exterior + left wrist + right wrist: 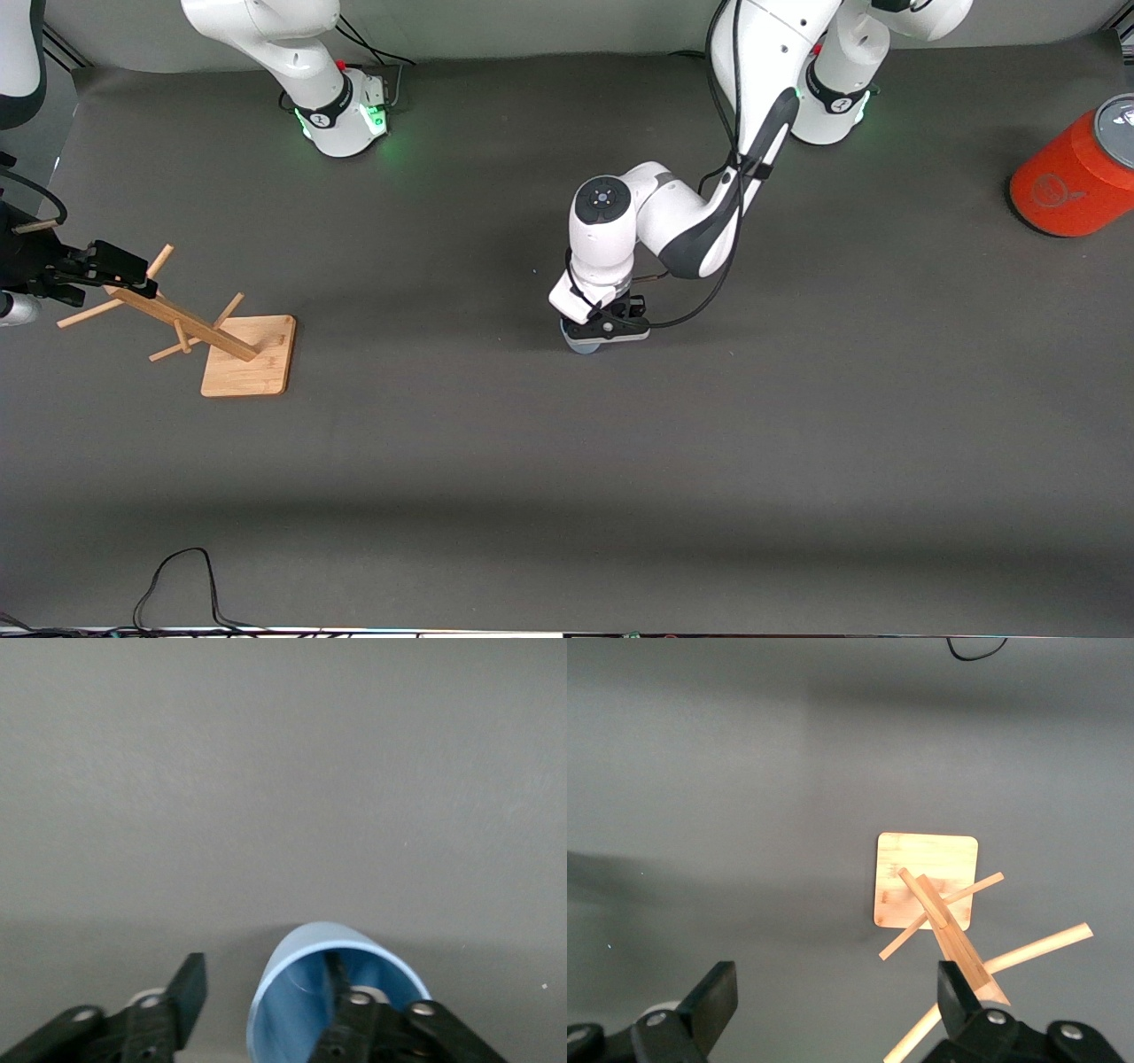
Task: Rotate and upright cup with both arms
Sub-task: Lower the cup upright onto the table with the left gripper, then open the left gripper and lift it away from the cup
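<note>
Mid-bench, I've got the left claw down low on the cup, w/ only a sliver of pale blue showing under it in the front view. Left wrist view shows more: the cup has its open mouth facing the cam, one finger poking inside the mouth, the other finger outside & apart from the wall. So the left claw is spread w/ the cup wall between the fingers, not clenched on it. The cup is upright, not tipped.

Right claw hangs up over the wooden peg rack at the right arm's end of the bench, waiting. Right wrist view looks down on the rack's square base & its pegs, fingers wide apart, nothing between them; right claw is released.

Orange cylinder w/ grey lid sits at the left arm's end of the bench, well apart from the cup.
</note>
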{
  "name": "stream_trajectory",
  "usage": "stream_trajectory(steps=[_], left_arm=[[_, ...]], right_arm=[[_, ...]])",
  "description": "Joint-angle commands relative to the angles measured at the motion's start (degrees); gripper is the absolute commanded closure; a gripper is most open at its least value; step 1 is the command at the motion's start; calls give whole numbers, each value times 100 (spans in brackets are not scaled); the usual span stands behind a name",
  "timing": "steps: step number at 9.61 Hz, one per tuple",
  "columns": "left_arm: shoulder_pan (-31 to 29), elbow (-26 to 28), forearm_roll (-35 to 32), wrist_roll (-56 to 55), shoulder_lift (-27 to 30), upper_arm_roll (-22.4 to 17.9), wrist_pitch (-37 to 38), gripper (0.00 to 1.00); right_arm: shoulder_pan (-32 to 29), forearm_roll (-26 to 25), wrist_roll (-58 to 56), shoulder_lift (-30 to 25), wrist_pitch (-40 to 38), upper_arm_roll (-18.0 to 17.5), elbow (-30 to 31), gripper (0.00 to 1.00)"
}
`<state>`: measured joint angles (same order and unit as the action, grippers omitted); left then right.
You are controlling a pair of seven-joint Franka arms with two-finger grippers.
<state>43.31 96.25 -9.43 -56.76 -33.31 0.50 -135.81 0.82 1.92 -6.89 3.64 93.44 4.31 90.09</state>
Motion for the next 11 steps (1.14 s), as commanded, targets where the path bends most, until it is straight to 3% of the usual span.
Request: stream_trajectory(steps=[1,3,5,11], left_arm=[[-234,-560,29,24,455,3,1147,0],[-768,-1245,99,1073,580,12,1975,0],[-1681,-1739,511,2540,571,11,2338,0],[-2449,-1908,521,3818,834,-32,2769,0]], right_arm=[[15,-69,100,-21,-19,17,8,0],[23,-69,100,-21,-36,17,0,0],[15,-69,100,-21,-36,17,8,0],[15,-60,100,-13,-36,17,8,0]])
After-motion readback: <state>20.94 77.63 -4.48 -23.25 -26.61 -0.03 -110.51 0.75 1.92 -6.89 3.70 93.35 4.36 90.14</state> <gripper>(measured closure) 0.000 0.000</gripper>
